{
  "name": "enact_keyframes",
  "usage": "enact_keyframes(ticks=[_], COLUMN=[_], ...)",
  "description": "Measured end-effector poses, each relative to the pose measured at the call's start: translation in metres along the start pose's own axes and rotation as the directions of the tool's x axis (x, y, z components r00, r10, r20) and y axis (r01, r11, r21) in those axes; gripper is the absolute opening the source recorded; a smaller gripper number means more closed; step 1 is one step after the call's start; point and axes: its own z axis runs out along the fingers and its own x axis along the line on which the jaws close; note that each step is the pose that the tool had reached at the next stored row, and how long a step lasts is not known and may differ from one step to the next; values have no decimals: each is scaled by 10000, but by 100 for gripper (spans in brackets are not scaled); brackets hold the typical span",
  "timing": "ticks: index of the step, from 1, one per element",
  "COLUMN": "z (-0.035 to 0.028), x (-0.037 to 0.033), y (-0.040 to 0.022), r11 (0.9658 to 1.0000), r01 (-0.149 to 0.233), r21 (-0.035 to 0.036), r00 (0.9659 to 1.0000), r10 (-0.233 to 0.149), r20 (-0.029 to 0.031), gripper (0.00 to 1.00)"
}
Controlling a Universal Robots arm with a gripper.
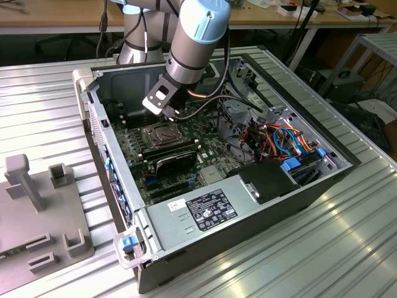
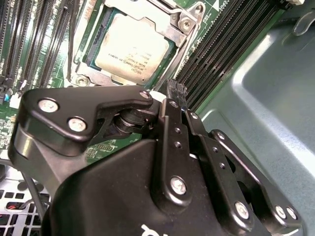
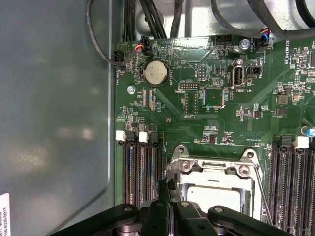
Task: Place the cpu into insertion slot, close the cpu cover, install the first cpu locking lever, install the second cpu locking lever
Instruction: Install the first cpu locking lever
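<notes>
The flat square silvery-tan cpu (image 2: pixel 129 46) (faint print on its dull metal face) sits in the dark metal-rimmed insertion slot (image 2: pixel 95 43), framed by the silvery cpu cover (image 2: pixel 168 29), the black tool (image 2: pixel 173 92) hovering just beside, closed and empty.

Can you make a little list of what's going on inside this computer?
place: open computer case, robot arm reaching in
cpu: lying flat in the insertion slot
cpu cover: down around the chip's edges
gripper: beside the socket's corner, jaws together, holding nothing
locking levers: cannot tell if latched
</notes>
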Motion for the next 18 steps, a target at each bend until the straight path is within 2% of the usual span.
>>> enact_keyframes(ticks=[18], z=[20], x=[-11], y=[24], r11=[10000], r01=[1], r21=[-1], r00=[10000], r10=[-1], r20=[-3], gripper=[11])
